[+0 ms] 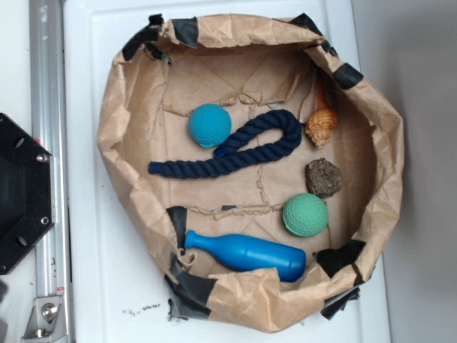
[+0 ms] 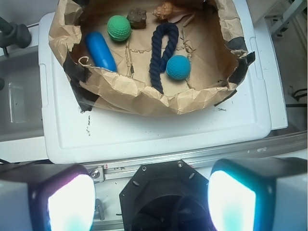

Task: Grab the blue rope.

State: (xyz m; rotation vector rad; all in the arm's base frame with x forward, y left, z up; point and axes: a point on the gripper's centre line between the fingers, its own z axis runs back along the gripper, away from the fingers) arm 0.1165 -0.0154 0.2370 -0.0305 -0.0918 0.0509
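Observation:
The blue rope is a thick dark navy twisted cord with a looped end. It lies in the middle of a brown paper-lined basket, loop toward the right. In the wrist view the rope runs up and down, loop at the top. My gripper is open and empty, its two pads wide apart. It hangs over the black robot base, well short of the basket. The gripper is out of sight in the exterior view.
A teal dimpled ball touches the rope. A bright blue bowling pin, a green ball, a brown rock and an orange shell also lie inside. The basket stands on a white tray. A metal rail runs at the left.

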